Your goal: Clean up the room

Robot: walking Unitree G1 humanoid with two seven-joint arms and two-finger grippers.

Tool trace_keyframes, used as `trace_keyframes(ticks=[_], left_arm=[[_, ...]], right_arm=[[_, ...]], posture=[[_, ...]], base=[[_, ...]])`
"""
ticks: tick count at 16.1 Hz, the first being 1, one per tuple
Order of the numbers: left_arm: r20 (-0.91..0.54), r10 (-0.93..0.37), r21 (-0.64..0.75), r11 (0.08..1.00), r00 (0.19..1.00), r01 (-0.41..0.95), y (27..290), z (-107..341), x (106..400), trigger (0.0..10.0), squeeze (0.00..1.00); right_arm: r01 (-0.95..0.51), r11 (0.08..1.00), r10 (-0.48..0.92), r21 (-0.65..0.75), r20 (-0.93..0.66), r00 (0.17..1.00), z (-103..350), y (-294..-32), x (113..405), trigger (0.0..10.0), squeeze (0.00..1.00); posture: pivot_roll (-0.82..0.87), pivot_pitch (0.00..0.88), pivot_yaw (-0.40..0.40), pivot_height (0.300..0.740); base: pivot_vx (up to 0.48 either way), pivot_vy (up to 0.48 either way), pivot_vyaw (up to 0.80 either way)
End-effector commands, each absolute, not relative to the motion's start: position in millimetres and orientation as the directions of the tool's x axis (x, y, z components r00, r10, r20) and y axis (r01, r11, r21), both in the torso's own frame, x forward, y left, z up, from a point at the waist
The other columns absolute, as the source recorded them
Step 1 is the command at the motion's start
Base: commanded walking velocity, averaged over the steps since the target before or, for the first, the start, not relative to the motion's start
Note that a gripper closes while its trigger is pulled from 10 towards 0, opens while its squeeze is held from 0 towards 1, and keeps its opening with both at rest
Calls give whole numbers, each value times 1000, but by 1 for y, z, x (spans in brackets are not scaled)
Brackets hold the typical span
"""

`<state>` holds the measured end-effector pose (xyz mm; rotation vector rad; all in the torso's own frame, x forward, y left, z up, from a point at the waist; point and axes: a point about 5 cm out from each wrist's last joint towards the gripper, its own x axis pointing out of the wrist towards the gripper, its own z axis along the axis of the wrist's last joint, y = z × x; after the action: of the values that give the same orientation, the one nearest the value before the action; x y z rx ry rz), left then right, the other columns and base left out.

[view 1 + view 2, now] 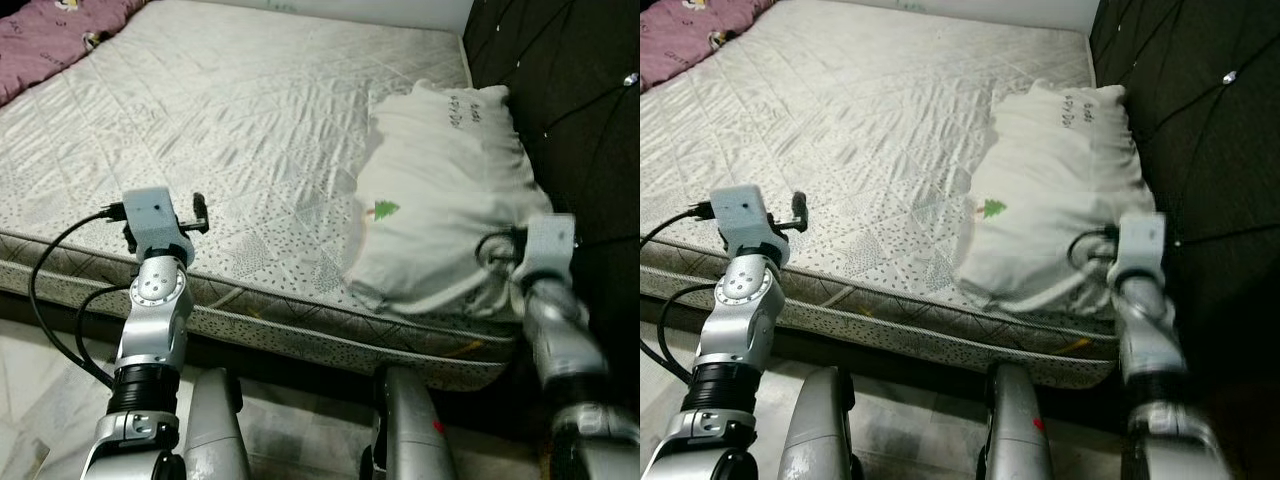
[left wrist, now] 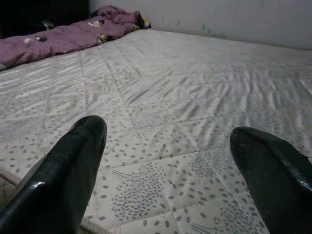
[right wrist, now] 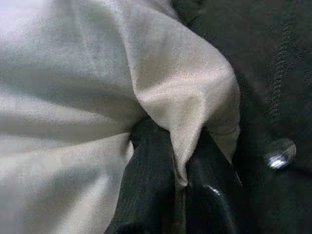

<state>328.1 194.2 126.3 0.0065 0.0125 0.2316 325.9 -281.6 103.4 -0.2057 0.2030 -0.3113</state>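
A white pillow [image 1: 440, 190] lies at the frame's right on the bed [image 1: 220, 110], against the dark headboard [image 1: 580, 120]. The right tool [image 3: 178, 180] pinches its lower corner; the left tool [image 2: 165, 170] hovers wide apart, empty, lower left.

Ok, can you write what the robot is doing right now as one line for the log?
right pincer: shut on pillow corner | left pincer: open over mattress edge | purple blanket: far corner

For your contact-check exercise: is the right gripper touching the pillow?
Touching. The right wrist view shows the right gripper with its black fingers pinched shut on a fold of the pillow corner.
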Motion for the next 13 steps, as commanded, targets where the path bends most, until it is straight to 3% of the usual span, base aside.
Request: trace_keyframes(ticks=[1, 3, 4, 5, 10, 13], left_arm=[[2, 254, 19, 967, 967, -254, 200, 130, 329, 10000, 0], [0, 272, 22, 962, 962, -272, 204, 129, 329, 10000, 0], [4, 273, 20, 962, 962, -273, 204, 130, 330, 10000, 0], [7, 271, 17, 962, 963, -271, 202, 131, 331, 10000, 0], [0, 267, 17, 964, 964, -267, 200, 130, 332, 10000, 0], [3, 284, 19, 959, 959, -284, 200, 129, 329, 10000, 0]], right_arm=[[367, 906, -391, -211, -90, 916, 129, -300, 334, 10000, 0], [434, 878, -461, -201, -116, 880, 133, -319, 335, 10000, 0], [419, 887, -444, -193, -117, 888, 130, -316, 335, 10000, 0], [407, 895, -430, -182, -111, 896, 127, -312, 334, 10000, 1000], [286, 938, -313, -197, -120, 942, 97, -267, 322, 10000, 1000], [269, 938, -298, -218, -110, 948, 89, -255, 303, 10000, 1000]], posture=[[44, 0, -44, 553], [46, 0, -49, 553], [44, 0, -49, 553], [42, 0, -47, 553], [37, 0, -38, 553], [42, 0, -48, 553]], base=[[0, 0, 0], [0, 0, 0], [0, 0, 0], [0, 0, 0], [0, 0, 0], [0, 0, 0]])
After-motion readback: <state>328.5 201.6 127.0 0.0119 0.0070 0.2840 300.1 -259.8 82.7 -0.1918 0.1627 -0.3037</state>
